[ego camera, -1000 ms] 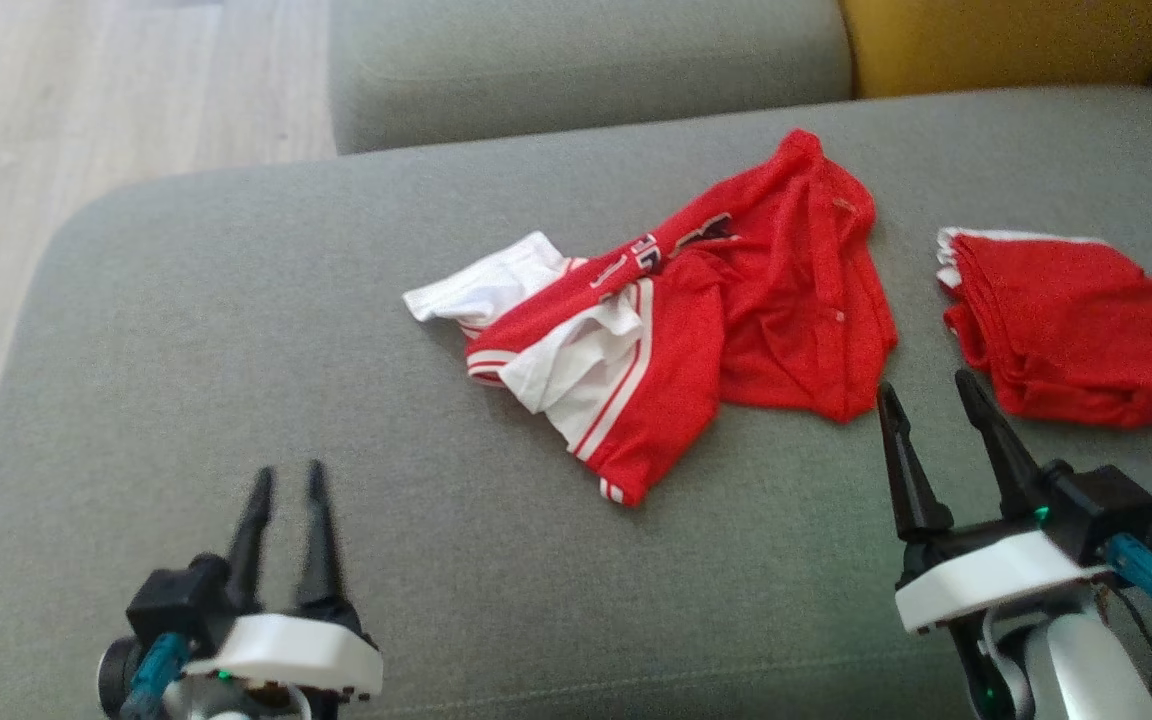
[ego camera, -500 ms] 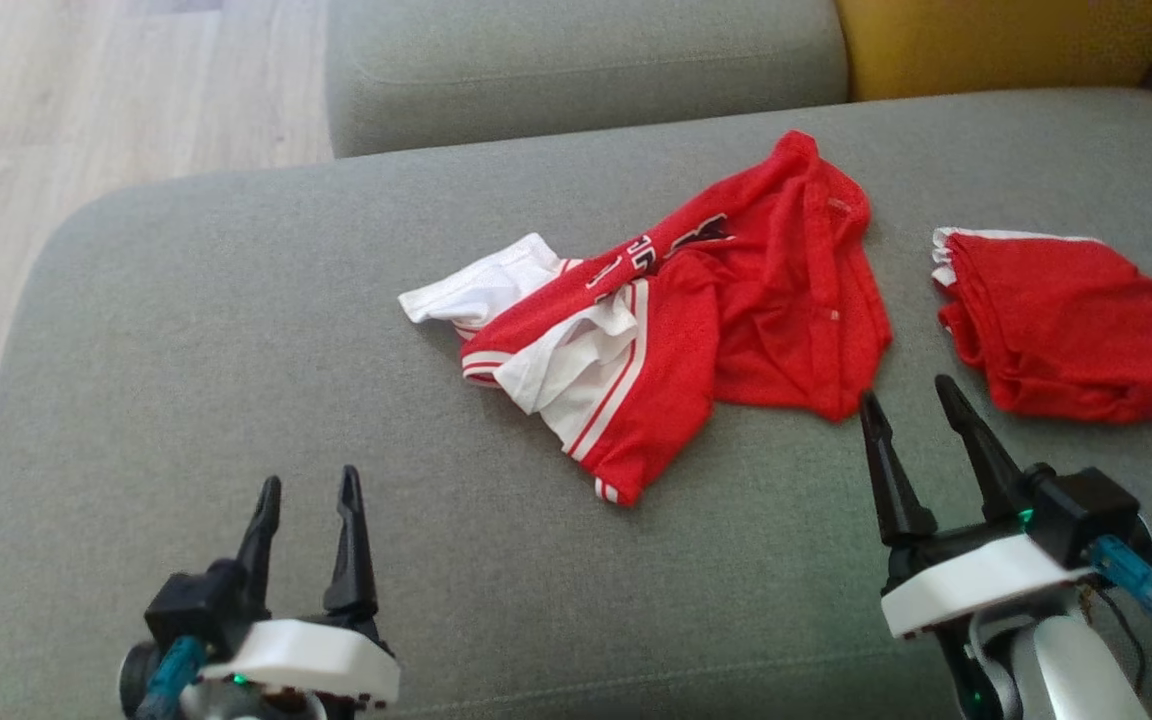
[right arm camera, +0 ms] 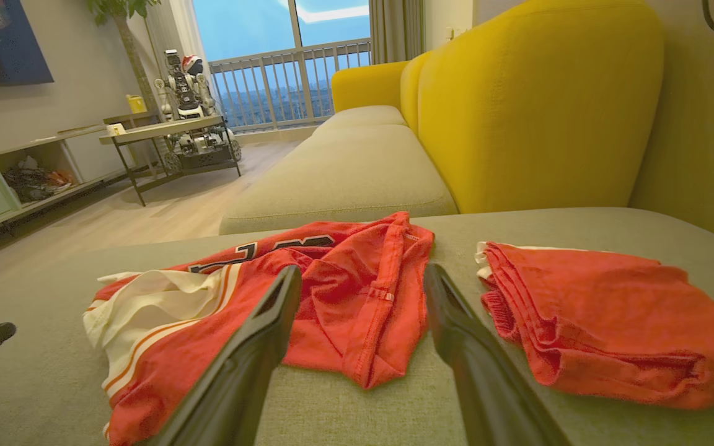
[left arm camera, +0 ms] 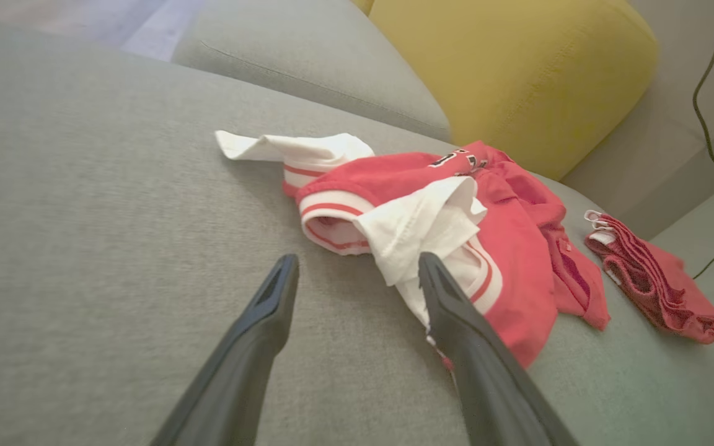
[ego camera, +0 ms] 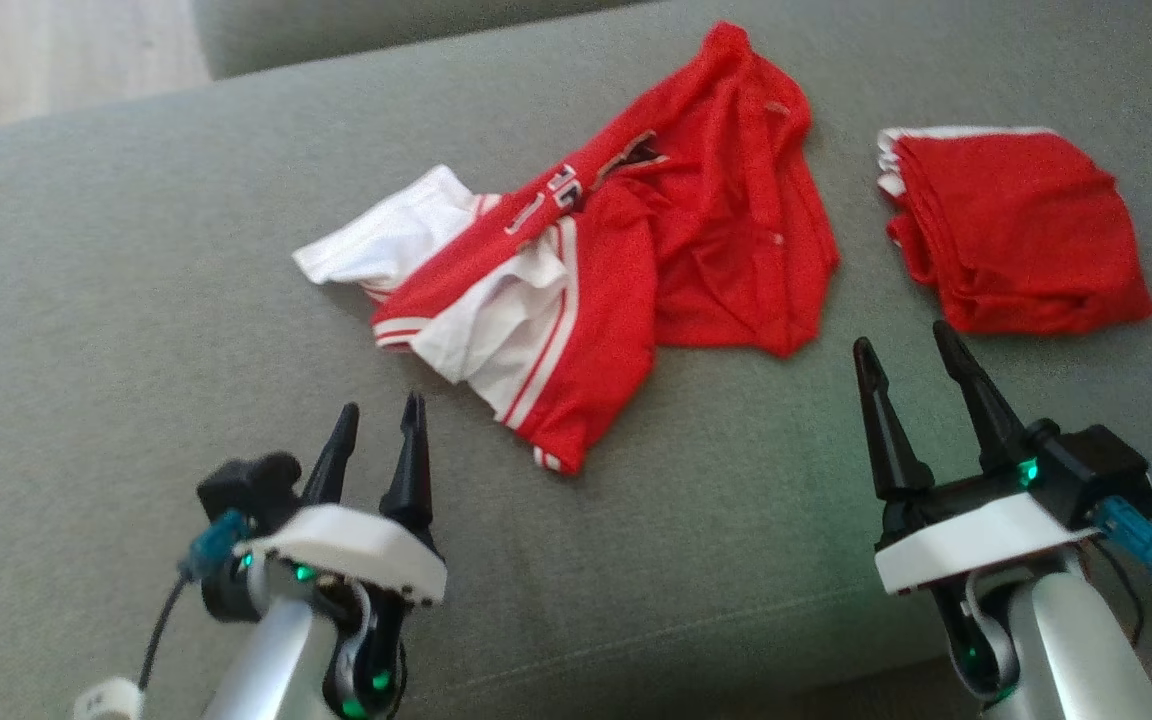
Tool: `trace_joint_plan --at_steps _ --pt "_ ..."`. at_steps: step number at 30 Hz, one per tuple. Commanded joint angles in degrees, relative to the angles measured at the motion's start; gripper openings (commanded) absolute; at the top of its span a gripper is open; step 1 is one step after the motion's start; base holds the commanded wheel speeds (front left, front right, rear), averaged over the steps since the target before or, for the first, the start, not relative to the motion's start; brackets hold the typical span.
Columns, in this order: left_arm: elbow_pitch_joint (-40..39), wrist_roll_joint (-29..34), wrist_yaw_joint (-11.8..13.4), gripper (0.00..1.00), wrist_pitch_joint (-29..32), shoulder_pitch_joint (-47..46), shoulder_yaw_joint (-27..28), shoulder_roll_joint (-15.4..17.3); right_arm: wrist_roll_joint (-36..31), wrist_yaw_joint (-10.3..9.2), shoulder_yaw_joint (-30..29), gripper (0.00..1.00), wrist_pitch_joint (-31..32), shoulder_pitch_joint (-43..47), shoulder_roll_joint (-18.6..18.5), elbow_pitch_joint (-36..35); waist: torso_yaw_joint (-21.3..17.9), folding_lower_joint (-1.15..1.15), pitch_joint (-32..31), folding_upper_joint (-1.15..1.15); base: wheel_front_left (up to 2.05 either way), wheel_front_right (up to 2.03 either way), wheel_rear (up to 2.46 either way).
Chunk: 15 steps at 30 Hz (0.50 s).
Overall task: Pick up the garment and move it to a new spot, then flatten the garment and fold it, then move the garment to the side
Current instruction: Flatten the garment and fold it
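Both arms reach forward low over the grey sofa seat (ego camera: 136, 300), fingers pointing away from the robot. The left hand (ego camera: 380, 405) is spread and empty, just short of the near striped hem of the crumpled red and white jersey (ego camera: 636, 240), which lies mid-seat. The right hand (ego camera: 903, 337), also spread and empty, sits near the jersey's right corner and a folded red cloth (ego camera: 1016, 230). A second ago the left fingers stood closer together and farther from the jersey. The head camera has since tipped down.
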Motion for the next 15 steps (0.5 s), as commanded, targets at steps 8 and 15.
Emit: trace_joint_plan --at_steps 8,15 --pt "5.9 -8.3 0.4 1.00 0.8 -9.1 0.7 0.0 1.1 -0.02 1.6 1.00 -0.6 -3.0 0.1 -3.1 -4.5 -0.01 3.9 0.00 0.00 0.00 0.00" --pt "9.2 -9.9 -0.5 1.00 0.2 -11.8 0.5 0.0 1.3 -0.02 1.4 1.00 -0.6 -3.2 0.1 -3.3 -5.3 -0.01 4.7 0.00 0.00 0.00 0.00"
